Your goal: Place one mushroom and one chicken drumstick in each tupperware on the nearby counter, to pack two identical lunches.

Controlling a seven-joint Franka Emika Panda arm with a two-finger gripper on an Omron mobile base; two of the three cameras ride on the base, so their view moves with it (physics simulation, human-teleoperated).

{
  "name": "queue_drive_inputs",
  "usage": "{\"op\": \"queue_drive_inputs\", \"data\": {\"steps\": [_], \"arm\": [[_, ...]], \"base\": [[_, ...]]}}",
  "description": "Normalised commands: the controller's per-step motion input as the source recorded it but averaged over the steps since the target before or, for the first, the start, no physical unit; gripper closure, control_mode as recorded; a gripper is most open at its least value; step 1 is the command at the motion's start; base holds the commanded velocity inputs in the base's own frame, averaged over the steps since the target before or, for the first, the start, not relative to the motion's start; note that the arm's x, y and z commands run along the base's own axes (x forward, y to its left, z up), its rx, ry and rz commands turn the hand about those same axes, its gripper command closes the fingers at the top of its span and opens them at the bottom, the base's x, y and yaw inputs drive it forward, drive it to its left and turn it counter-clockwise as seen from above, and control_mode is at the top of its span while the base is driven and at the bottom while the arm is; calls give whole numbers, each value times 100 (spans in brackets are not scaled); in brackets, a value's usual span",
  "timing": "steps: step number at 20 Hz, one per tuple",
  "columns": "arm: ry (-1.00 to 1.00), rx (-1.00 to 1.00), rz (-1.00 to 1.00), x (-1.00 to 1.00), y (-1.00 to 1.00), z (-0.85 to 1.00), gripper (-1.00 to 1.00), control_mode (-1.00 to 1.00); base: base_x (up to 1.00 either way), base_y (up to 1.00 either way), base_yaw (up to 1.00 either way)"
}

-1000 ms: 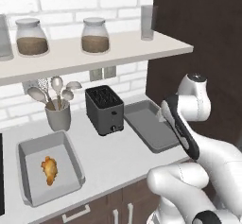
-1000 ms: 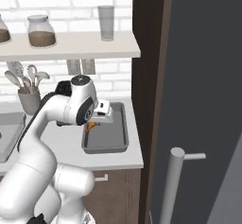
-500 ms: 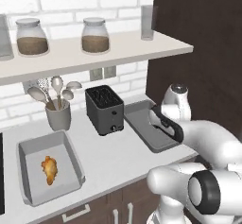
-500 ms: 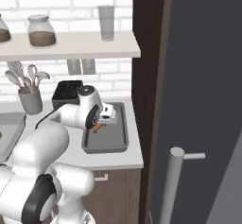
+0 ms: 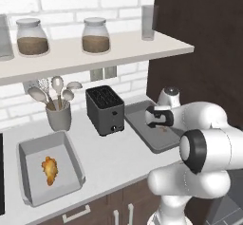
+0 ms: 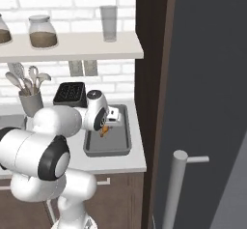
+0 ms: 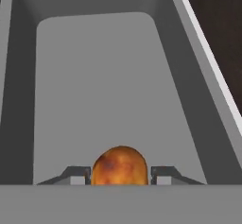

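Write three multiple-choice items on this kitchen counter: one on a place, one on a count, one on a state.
1. The toaster stands
A. between the two tupperware
B. on the wall shelf
C. inside a tupperware

2. Chicken drumsticks in view:
A. one
B. two
C. four

3. The tupperware by the utensil cup is
A. empty
B. holding a drumstick and no mushroom
C. covered with a lid

Answers
1. A: the toaster sits on the counter with the tupperware by the utensil cup on one side and the other tupperware on the other.
2. B: one drumstick lies in a tray, and a second drumstick sits between the fingertips of the hand over the other tray.
3. B: next to the utensil cup, that open tray shows a single drumstick on a bare grey floor.
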Motion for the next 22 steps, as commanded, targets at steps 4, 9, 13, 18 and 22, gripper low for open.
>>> {"op": "queue_drive_inputs", "data": {"steps": [4,9,13,18,22], "arm": [[0,0,0,0,0,0,-100,-100],[-5,0,0,-44,2,50,-100,-100],[-22,0,0,-100,11,99,-100,-100],[-12,-1,4,-99,43,75,-100,-100],[6,0,7,-74,48,55,-100,-100]], "base": [[0,0,0],[0,0,0],[0,0,0],[0,0,0],[0,0,0]]}}
